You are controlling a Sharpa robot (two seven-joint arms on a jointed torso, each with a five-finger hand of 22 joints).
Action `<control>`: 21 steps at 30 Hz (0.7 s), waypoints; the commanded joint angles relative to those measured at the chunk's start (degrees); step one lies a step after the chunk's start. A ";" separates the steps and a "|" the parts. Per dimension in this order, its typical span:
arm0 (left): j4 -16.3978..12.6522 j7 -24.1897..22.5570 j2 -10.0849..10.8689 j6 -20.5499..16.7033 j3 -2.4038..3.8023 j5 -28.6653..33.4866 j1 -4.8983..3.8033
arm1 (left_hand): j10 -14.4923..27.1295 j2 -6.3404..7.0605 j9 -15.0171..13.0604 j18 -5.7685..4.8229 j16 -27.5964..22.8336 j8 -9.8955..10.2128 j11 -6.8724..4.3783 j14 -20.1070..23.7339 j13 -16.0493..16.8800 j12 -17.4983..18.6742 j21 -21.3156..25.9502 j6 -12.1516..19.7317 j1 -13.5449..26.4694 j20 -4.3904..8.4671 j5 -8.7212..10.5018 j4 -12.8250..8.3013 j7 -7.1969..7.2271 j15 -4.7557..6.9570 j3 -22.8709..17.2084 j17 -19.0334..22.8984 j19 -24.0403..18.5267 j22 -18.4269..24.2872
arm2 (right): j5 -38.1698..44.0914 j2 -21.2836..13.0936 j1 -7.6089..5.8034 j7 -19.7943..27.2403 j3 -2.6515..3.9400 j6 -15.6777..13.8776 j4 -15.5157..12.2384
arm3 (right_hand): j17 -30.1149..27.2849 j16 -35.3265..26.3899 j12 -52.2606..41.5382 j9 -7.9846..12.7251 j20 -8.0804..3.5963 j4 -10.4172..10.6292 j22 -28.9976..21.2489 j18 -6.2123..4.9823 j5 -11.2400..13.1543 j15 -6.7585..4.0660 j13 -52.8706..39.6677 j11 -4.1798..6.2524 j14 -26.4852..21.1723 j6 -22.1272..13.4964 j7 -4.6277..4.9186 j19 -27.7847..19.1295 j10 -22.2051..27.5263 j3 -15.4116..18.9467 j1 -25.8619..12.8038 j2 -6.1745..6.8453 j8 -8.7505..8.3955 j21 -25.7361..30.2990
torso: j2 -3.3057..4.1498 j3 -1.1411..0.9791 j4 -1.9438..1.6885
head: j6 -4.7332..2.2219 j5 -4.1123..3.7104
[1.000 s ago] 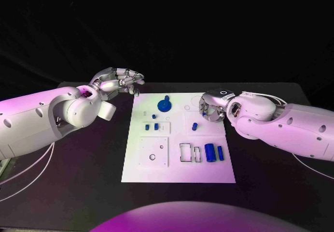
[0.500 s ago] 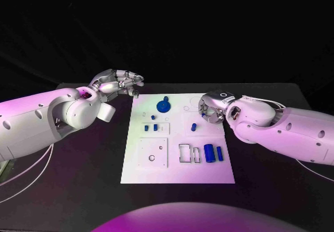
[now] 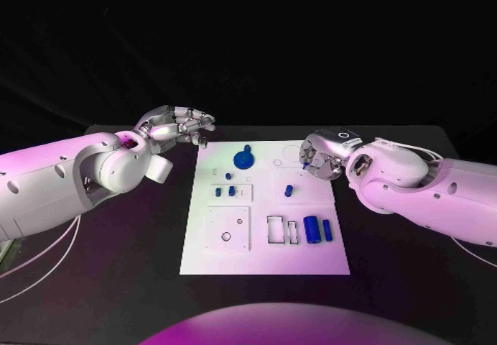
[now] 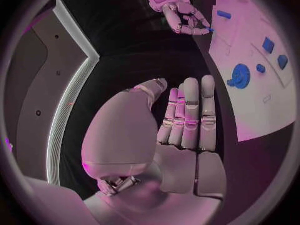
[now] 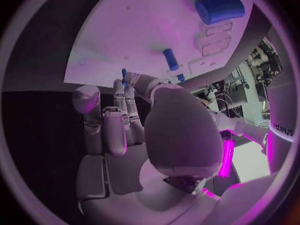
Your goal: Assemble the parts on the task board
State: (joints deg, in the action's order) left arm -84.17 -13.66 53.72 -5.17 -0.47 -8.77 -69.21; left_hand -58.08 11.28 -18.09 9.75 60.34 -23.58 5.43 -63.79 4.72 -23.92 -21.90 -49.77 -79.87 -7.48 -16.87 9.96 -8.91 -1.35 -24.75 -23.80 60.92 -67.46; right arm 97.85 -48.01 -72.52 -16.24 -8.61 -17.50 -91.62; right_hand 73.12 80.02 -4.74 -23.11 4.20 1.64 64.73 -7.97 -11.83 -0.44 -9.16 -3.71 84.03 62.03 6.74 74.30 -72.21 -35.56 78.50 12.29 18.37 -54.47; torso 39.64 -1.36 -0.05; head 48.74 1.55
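Observation:
The white task board (image 3: pixel 264 248) lies mid-table. On it are a blue gear (image 3: pixel 244 157), two small blue pieces (image 3: pixel 225 190), a short blue peg (image 3: pixel 289 190) and two blue cylinders (image 3: pixel 318 228) beside empty slots. My right hand (image 3: pixel 321 158) hovers at the board's far right corner and pinches a tiny blue part (image 5: pixel 124 75) at its fingertips; the left wrist view shows that hand (image 4: pixel 184 19) too. My left hand (image 3: pixel 182 123) hangs off the board's far left corner, holding nothing, its fingers (image 4: pixel 190 115) side by side.
Black table (image 3: pixel 124 244) surrounds the board on all sides. My two white forearms reach in from either side, each beside the board's far half. A rectangular recessed plate (image 3: pixel 228 228) with holes sits on the board's near left.
My right hand has drawn slightly to the right and turned at the wrist, still over the board's far right corner. The left hand has barely moved.

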 commanded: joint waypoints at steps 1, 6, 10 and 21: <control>-0.22 0.28 -0.17 1.25 0.01 -0.15 -0.04 | -0.15 0.35 0.10 0.54 -0.27 0.25 0.28 -0.20 -0.10 0.28 0.36 0.25 0.01 -0.11 -0.27 -0.24 -0.10 -0.23 0.04 0.08 0.20 0.09 | -2.24 -0.95 -0.39 0.34 0.09 -1.18 -2.27 | 0.04 0.21 0.14 -0.01 -0.01 -0.02 0.10 0.47 0.01 -0.57 0.00 0.48 3.01 0.36 -0.01 0.60 -0.80 -0.12 -0.55 0.18 0.37 -0.33 | 0.08 0.04 -0.01 | -0.03 0.13; -0.23 0.21 -0.38 1.26 -0.02 -0.14 -0.03 | -0.15 0.35 0.10 0.54 -0.27 0.25 0.28 -0.20 -0.10 0.28 0.36 0.25 0.01 -0.11 -0.27 -0.24 -0.10 -0.23 0.04 0.08 0.20 0.09 | -3.15 -1.36 -0.67 0.93 0.18 -1.82 -6.23 | 0.17 0.29 0.16 -0.05 0.00 0.00 0.22 0.50 -0.07 -0.58 -0.02 0.49 3.04 0.36 -0.03 0.65 -0.81 -0.15 -0.59 0.16 0.37 -0.47 | 0.02 -0.01 0.05 | -0.03 0.58; -0.45 -0.04 -0.54 0.65 -0.04 0.02 -0.02 | -0.14 0.25 0.10 0.54 -0.28 0.38 0.31 -0.21 -0.14 0.37 0.37 0.33 0.08 -0.13 -0.43 -0.23 -0.14 -0.26 -0.01 0.08 0.21 0.11 | -3.51 -0.16 -0.50 1.35 0.19 -1.41 -8.72 | 0.13 0.31 0.23 -0.14 -0.01 -0.03 0.31 0.50 -0.33 -0.62 -0.09 0.53 3.03 0.32 -0.05 0.65 -0.82 -0.28 -0.60 0.12 0.37 -0.53 | 0.06 -0.05 0.00 | -0.08 1.79; -2.03 -0.94 -1.01 -0.43 -0.21 0.65 0.03 | -0.17 0.19 0.11 0.54 -0.27 0.58 0.36 -0.26 -0.17 0.49 0.38 0.49 0.27 -0.16 -0.70 -0.20 -0.22 -0.29 -0.01 0.07 0.24 0.15 | -3.12 5.63 2.13 2.93 -0.01 -0.34 -9.19 | 0.19 0.39 0.35 -0.26 -0.02 -0.10 0.42 0.50 -0.68 -0.65 -0.16 0.52 3.04 0.19 -0.03 0.64 -0.78 -0.45 -0.61 0.06 0.34 -0.59 | 0.11 0.08 0.07 | 0.77 4.28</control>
State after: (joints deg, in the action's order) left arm -85.98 -13.58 52.88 -5.23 -0.70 -8.66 -69.16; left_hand -58.07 11.28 -18.04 9.74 60.34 -23.25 5.43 -63.78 4.61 -23.67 -21.90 -49.57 -79.87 -7.48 -17.32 9.96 -9.11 -1.35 -24.75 -23.81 60.92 -67.36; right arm 94.52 -42.63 -70.68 -14.56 -8.58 -18.59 -101.02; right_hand 73.25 80.23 -4.37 -23.25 4.20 1.53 65.10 -7.96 -12.12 -0.85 -9.23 -3.70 84.03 62.00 6.74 74.71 -72.23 -35.54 78.49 12.30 18.55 -54.69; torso 39.69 -1.29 -0.01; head 49.31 5.23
